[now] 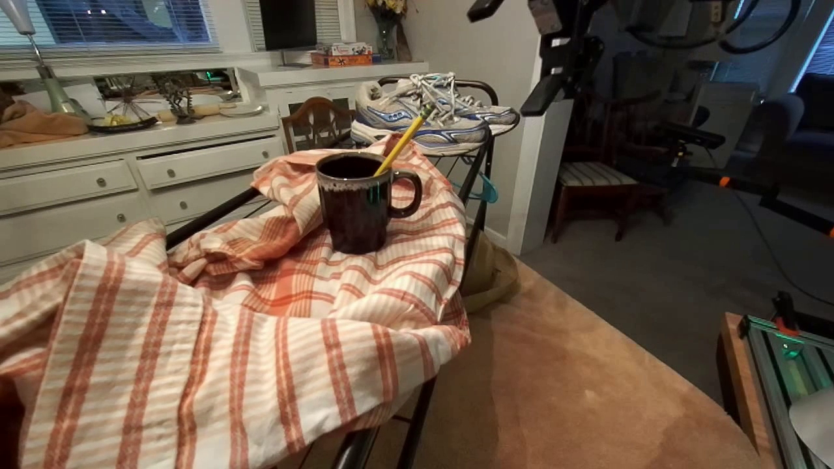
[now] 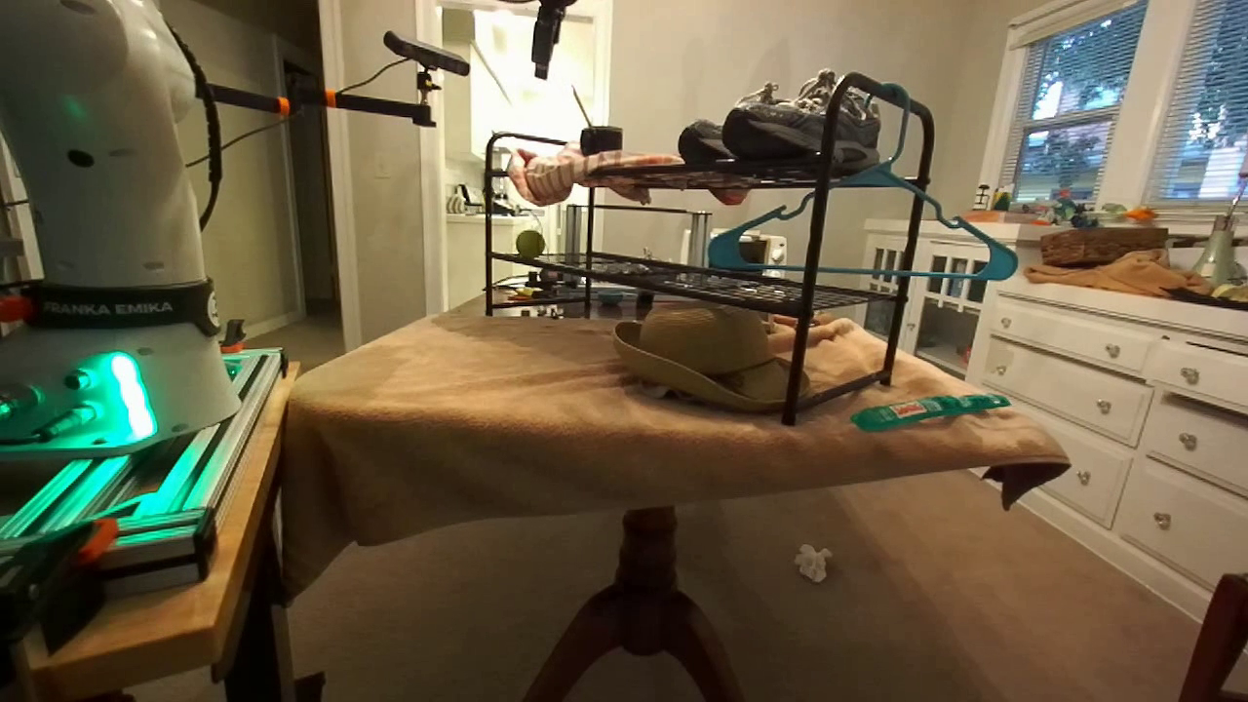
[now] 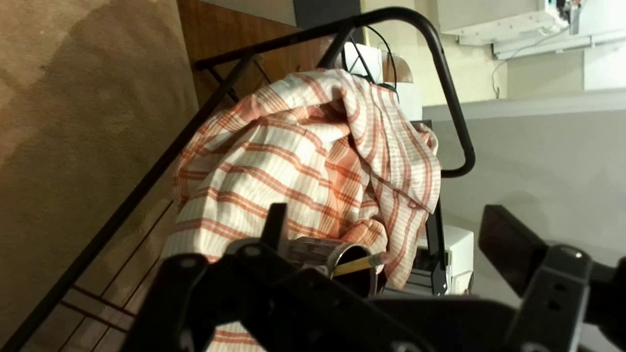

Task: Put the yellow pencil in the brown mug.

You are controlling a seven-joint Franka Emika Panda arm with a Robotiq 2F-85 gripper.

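Observation:
The dark brown mug point(image 1: 355, 218) stands upright on a striped cloth point(image 1: 260, 339) on top of a black rack; it also shows in an exterior view point(image 2: 601, 140) and in the wrist view point(image 3: 314, 248). The yellow pencil point(image 1: 402, 143) stands tilted in the mug, its eraser end up, leaning on the rim near the handle. It also shows in the wrist view point(image 3: 353, 266); its lower end is hidden inside the mug. My gripper point(image 1: 515, 57) is open and empty, above and apart from the mug. In the wrist view the fingers point(image 3: 386, 220) are wide apart, and one partly hides the mug.
Running shoes point(image 1: 423, 117) sit on the rack point(image 2: 819, 244) near the mug. The rack has raised end bars. A teal hanger point(image 2: 858, 268) hangs from it. A tan hat point(image 2: 707, 346) and a green package point(image 2: 926, 409) lie on the covered table point(image 2: 468, 390).

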